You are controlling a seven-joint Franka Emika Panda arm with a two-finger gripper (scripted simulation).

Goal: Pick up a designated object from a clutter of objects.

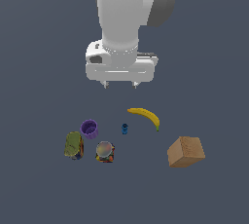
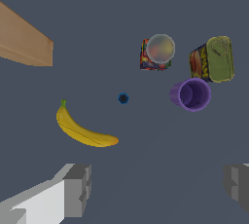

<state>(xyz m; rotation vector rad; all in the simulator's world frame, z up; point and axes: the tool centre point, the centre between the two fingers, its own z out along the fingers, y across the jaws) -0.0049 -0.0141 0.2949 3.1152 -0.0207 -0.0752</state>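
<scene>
The tiny blue cylinder-like piece [image 1: 124,129] is seen standing upright just beside the curved yellow banana [image 1: 146,116]. The grey two-fingered gripper [image 1: 120,84] is held high above it, jaws spread wide and empty.

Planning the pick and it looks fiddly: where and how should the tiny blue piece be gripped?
Grip the blue piece across its round sides, coming straight down from above. It appears to stand upright, apart from the banana and purple cup, so the open tool likely has room to close around it.

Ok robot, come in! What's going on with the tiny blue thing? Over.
End effector open, empty, high above the clutter. Tiny blue piece on the floor, untouched. Banana and purple cup flank it, both apart from it; nothing in the way.
</scene>
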